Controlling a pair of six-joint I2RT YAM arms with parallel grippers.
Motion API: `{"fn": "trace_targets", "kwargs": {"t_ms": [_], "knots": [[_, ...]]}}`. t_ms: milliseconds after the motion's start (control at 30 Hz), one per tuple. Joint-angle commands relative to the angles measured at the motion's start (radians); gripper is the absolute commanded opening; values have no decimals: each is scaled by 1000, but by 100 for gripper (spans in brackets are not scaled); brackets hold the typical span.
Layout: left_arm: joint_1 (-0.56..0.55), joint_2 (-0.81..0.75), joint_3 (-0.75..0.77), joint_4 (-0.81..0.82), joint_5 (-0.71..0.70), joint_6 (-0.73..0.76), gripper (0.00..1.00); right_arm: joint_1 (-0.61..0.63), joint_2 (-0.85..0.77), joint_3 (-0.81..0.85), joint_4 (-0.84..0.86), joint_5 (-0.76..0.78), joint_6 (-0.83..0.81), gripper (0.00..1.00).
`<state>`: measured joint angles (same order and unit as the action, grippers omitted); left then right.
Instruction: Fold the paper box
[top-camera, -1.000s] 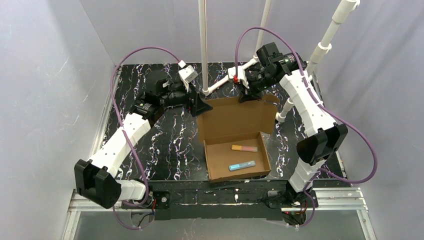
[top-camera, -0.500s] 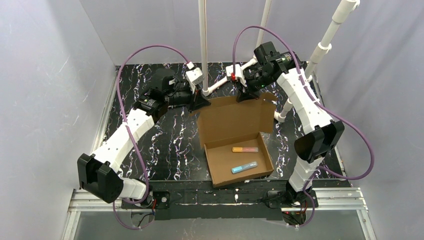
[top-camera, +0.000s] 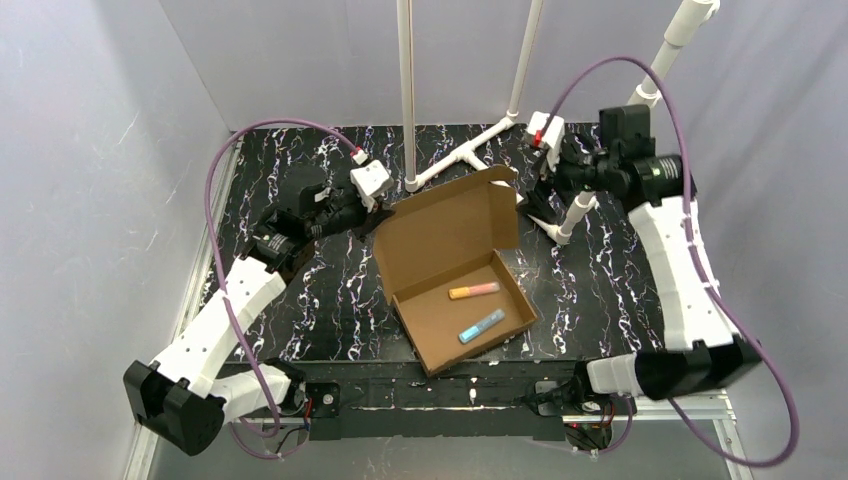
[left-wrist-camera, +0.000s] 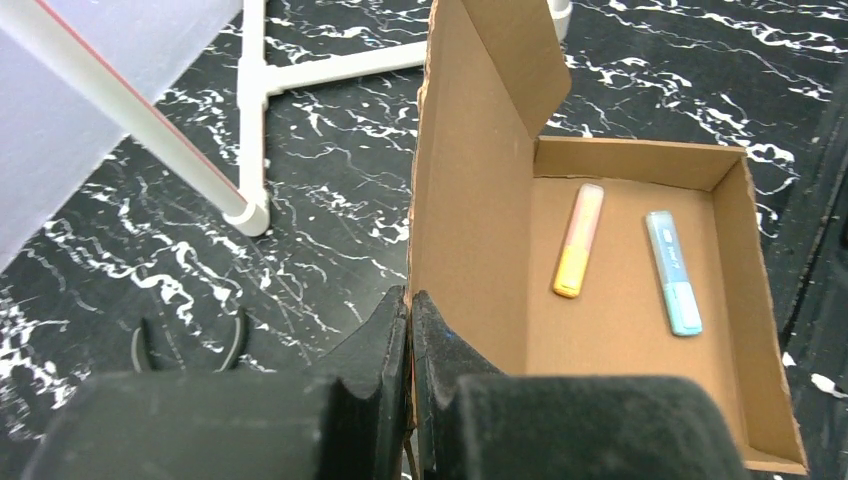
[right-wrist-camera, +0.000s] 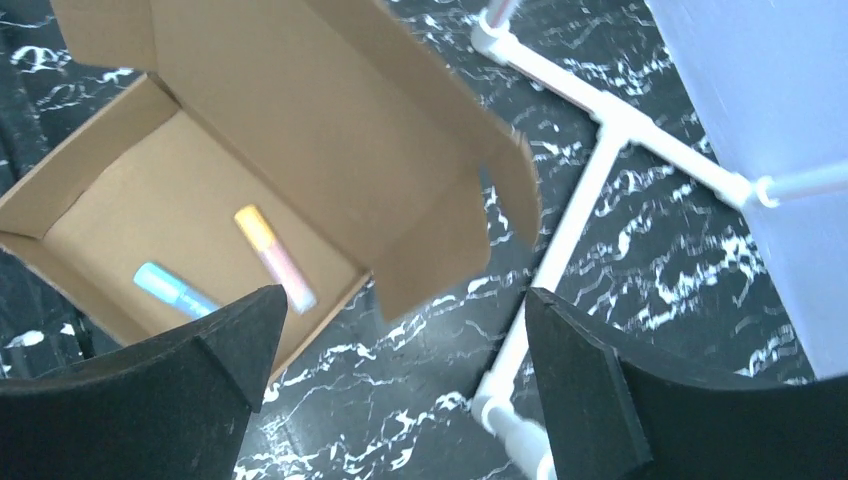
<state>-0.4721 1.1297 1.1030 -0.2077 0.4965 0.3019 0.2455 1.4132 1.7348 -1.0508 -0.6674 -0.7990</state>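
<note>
The paper box (top-camera: 450, 235) is brown corrugated cardboard, and its lid stands up behind a shallow tray. An orange-pink marker (top-camera: 473, 291) and a blue marker (top-camera: 481, 325) lie in the tray. My left gripper (top-camera: 377, 211) is shut on the lid's left edge; in the left wrist view the jaws (left-wrist-camera: 410, 300) pinch the cardboard (left-wrist-camera: 470, 180). My right gripper (top-camera: 536, 197) stands open to the right of the lid, holding nothing. In the right wrist view its fingers (right-wrist-camera: 250, 330) are spread wide over the table beside the box (right-wrist-camera: 300, 110).
A white pipe frame (top-camera: 470, 155) lies on the black marbled table (top-camera: 330, 290) behind the box, with upright poles (top-camera: 406, 90). One pipe end (top-camera: 570, 215) sits just under my right gripper. White walls close in the table on the left, back and right.
My right gripper let go of the lid's far edge, opened wide and swung right. My left gripper shut on the lid's left edge. The box turned and shifted left.
</note>
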Motion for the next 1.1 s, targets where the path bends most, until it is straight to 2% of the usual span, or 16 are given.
{"fn": "trace_targets", "kwargs": {"t_ms": [0, 67, 167, 200, 233, 300, 400, 533, 700, 833, 933, 1067], "knots": [[10, -69, -20, 43, -105, 33, 0, -26, -112, -231, 260, 78, 163, 92], [13, -90, -31, 55, -140, 39, 0, -31, -146, -315, 350, 142, 204, 76], [23, -100, -30, 73, -150, 47, 0, -35, -163, -394, 473, 229, 271, 37], [26, -98, -25, 74, -148, 44, 0, -35, -155, -406, 506, 251, 281, 28], [29, -93, -17, 73, -142, 41, 0, -34, -141, -414, 536, 281, 299, 20], [33, -90, -10, 82, -112, 29, 0, -32, -94, -419, 597, 309, 319, 11], [38, -81, -8, 88, -70, 9, 0, -11, -47, -446, 747, 312, 340, 8], [46, -76, -16, 83, -58, -3, 0, 9, 11, -525, 1008, 226, 354, 3], [78, -81, -34, 114, -25, -33, 0, 17, 129, -525, 1160, 185, 362, 6], [108, -63, -34, 146, 28, -83, 0, 17, 165, -583, 1308, 51, 440, 5], [123, -51, -38, 174, 61, -135, 0, 25, 158, -659, 1430, -96, 541, 4], [134, -37, -53, 201, 118, -182, 0, 47, 127, -740, 1484, -160, 554, 4]]}}
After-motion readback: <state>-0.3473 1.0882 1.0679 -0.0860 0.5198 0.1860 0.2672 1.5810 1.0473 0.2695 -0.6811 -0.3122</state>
